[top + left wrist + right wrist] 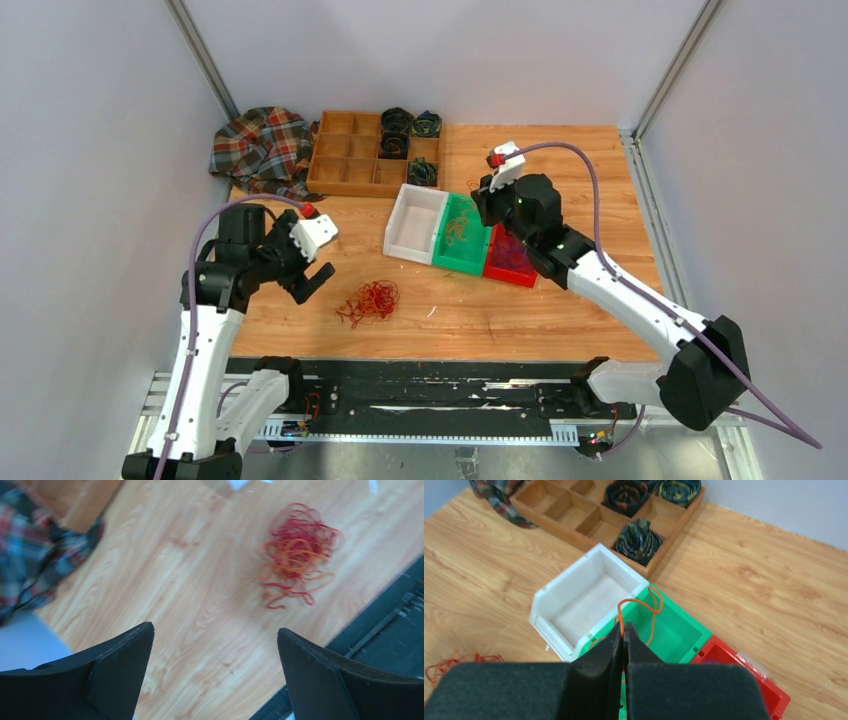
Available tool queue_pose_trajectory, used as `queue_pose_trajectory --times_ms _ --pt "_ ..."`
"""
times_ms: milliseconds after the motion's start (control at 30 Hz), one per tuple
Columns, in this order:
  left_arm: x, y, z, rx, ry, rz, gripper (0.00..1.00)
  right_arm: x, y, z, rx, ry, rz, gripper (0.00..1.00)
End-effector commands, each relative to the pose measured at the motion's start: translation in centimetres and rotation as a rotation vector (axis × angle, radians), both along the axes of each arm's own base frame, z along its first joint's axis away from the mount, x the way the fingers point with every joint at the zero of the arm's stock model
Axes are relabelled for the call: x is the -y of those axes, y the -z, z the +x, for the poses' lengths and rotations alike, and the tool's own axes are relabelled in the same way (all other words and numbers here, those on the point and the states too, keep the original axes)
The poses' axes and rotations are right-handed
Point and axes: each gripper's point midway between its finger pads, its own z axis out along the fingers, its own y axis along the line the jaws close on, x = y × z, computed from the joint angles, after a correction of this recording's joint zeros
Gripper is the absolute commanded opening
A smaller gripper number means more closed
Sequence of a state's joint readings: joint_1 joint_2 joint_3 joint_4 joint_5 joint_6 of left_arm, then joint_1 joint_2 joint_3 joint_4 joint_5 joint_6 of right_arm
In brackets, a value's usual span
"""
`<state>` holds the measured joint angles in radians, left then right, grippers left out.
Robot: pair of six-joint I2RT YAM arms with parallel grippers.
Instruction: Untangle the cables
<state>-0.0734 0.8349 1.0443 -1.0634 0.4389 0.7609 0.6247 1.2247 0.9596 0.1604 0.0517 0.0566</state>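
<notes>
A tangle of thin red and orange cables lies on the wooden table near the front edge; it also shows in the left wrist view. My left gripper hovers open and empty to the left of it, in its own view. My right gripper is shut on one orange cable, whose loops hang over the green bin. In the top view the right gripper is at the green bin, with orange strands inside. Purple strands lie in the red bin.
A white bin stands left of the green one. A wooden divider tray with dark coiled rolls sits at the back, and a plaid cloth at the back left. A black rail runs along the front edge.
</notes>
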Motion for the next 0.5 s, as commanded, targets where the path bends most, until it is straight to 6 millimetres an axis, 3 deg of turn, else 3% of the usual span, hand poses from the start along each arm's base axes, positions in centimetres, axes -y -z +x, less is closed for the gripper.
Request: queue_pose_trajectory --times_ms 0,100,233,333,467 --pt "-4.0 -2.8 3.3 0.204 -0.317 0.036 0.98 0.0 2.6 0.7 -0.037 0.006 -0.013 0.01" --pt "-6.5 -3.6 4.1 0.317 -0.491 0.049 0.98 -0.1 4.6 1.2 -0.072 0.015 -0.033 0.01" --pt "-5.5 -2.3 3.3 0.258 -0.414 0.049 0.98 -0.2 7.2 1.9 -0.119 0.034 -0.076 0.01" --pt "-4.1 -0.5 2.9 0.141 -0.346 0.032 0.98 -0.3 8.3 2.3 -0.158 0.042 -0.101 0.16" --pt "-2.7 0.9 2.7 0.068 -0.284 -0.010 0.98 -0.3 7.1 2.1 -0.154 0.041 -0.090 0.41"
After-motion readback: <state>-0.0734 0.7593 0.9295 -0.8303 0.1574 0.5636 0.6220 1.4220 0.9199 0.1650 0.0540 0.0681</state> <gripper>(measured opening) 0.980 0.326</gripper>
